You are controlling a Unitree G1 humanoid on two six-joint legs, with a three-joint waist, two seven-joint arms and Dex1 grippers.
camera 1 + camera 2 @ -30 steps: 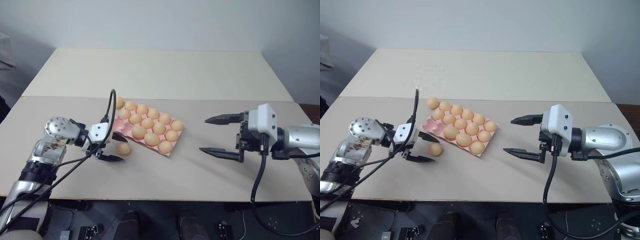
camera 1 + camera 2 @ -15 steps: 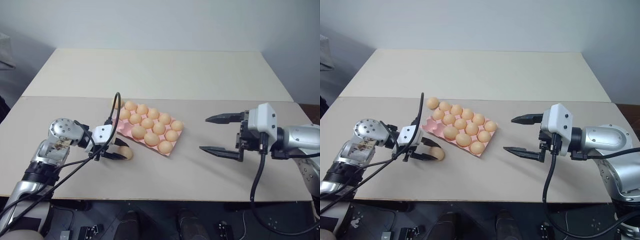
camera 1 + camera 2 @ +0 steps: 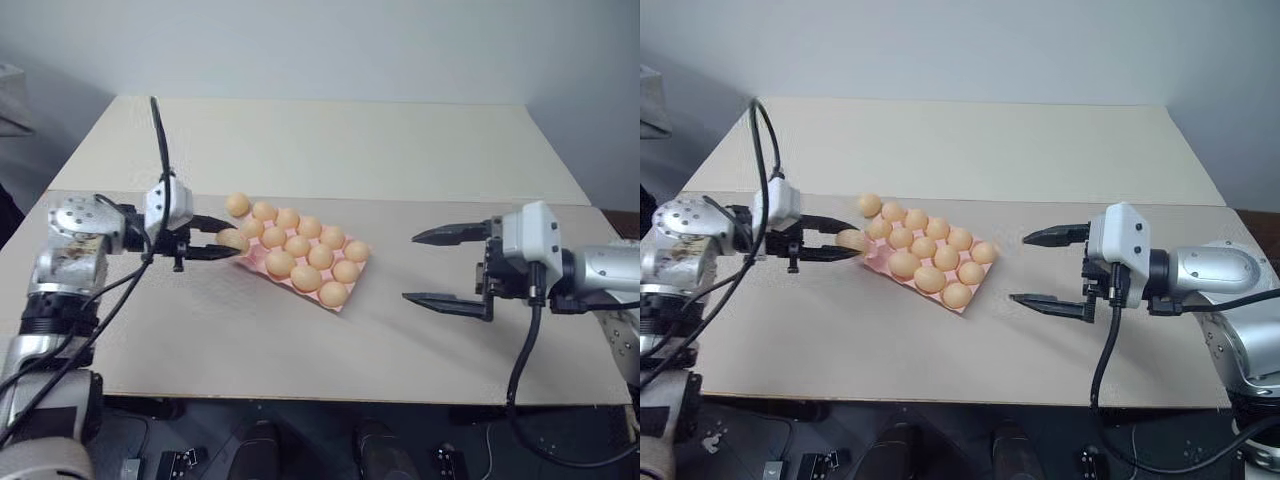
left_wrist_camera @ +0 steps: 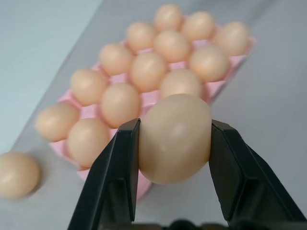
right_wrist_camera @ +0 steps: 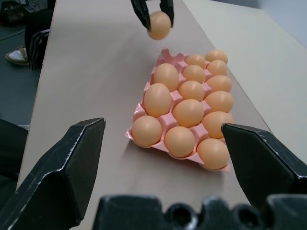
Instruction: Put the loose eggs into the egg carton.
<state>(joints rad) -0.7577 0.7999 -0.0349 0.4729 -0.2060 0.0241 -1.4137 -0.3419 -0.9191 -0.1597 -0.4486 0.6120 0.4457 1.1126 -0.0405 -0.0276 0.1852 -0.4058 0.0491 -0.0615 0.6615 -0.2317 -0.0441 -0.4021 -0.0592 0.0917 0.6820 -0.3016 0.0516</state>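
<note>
Head views first: pink egg carton (image 3: 300, 262) sitting on the beige table (image 3: 330, 330), angled, nearly full of orange-tan eggs. Left gripper (image 3: 222, 240) just off the carton's left end, above the table, clamped on one egg (image 3: 233, 239) held right at the carton's near-left corner. One more loose egg (image 3: 237, 204) lying on the table just beside the carton's far-left corner, touching or nearly so, hard to say which. Right gripper (image 3: 428, 268) well off to the carton's right, fingers spread wide, nothing between them, pointing back toward the carton. Left wrist view next: held egg (image 4: 175, 138) pinched between the two black fingers (image 4: 113, 179), big and close, hanging in front of the carton (image 4: 144, 98); behind it rows of seated eggs in their cups, and the loose egg (image 4: 18, 174) on the bare table just past the carton's corner. Right wrist view last: carton (image 5: 165, 143) seen from its other end, thirteen or so eggs seated in cups, an open pink cup at the end nearest the left gripper (image 5: 153, 14); that gripper hanging just beyond that end with its egg (image 5: 159, 25) gripped, clear of the table. Right gripper's own fingers (image 5: 72, 158) wide apart on either side of the carton, well short of it, holding zilch.
</note>
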